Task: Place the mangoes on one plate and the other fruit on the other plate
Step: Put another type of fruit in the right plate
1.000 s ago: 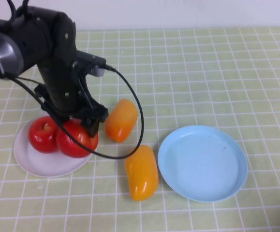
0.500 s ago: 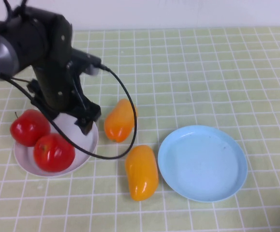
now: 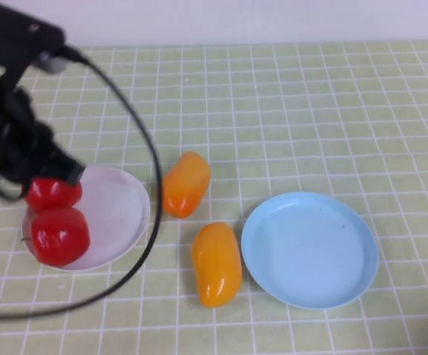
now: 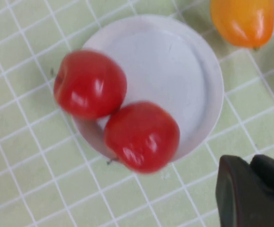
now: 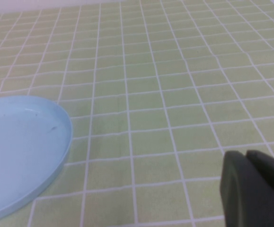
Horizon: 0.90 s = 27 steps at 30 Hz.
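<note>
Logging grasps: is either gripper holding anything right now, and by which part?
Nothing is held. The left gripper is above the white plate, clear of both apples; the right gripper is empty.

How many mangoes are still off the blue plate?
2. One mango lies on the tablecloth right of the white plate; the other mango lies just left of the blue plate. None seems hidden.

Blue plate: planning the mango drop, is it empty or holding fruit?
Empty. The light blue plate shows only bare surface; both mangoes lie on the tablecloth beside it.
</note>
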Tool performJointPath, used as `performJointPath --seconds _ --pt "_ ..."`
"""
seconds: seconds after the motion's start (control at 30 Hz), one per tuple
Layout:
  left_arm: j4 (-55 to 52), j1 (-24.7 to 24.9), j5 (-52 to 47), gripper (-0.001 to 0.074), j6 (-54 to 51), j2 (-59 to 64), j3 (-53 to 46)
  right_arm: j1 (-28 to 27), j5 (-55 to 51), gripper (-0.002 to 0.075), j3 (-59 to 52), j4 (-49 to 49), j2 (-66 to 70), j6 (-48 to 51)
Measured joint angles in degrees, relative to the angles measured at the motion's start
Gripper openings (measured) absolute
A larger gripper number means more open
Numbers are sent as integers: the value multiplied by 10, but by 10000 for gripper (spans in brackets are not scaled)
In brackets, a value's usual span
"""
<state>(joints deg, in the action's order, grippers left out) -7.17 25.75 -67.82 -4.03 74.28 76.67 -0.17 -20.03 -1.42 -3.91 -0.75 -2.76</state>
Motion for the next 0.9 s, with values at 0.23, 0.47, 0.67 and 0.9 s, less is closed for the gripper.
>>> performJointPath --seconds 0.23,0.47,0.67,0.9 --pt "8 0 98 6 29 -169 -159 0 0 -17 0 0 0 0" --pt "13 0 166 4 34 -301 -274 0 0 -17 0 0 0 0" --pt "11 0 190 4 43 -337 -282 0 0 -17 0 0 0 0" --pt "-1 0 388 4 44 -403 -365 0 0 -17 0 0 0 0"
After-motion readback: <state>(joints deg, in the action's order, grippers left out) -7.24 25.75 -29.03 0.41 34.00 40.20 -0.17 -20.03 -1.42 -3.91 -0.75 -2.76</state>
